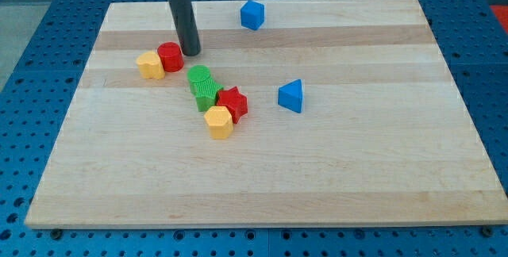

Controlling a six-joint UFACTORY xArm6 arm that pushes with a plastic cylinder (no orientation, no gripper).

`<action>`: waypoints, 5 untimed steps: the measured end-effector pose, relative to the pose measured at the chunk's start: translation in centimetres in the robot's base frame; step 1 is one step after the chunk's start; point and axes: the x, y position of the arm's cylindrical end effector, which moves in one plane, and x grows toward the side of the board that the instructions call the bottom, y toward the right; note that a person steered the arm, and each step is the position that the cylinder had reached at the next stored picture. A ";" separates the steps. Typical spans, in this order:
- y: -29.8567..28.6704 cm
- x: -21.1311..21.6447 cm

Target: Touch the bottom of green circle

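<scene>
Tip above the green circle, on the wrong side.
Yellow block (149, 65) and red circle (170, 56) sit just left of my tip (190, 53), a bare rod holding nothing; green circle (199, 75), mid-board, lies just toward the view's bottom-right, its bottom edge facing away beside a green block (208, 94).

One camera looks down at a slant from the near edge; the whole wooden board (262, 178) fits.

surface: pale wooden board (333, 178) | surround: blue perforated table (32, 90) | light: even, soft
</scene>
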 end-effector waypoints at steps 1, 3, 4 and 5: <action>2.6 0.5; 1.6 5.1; -0.7 6.0; -4.0 6.0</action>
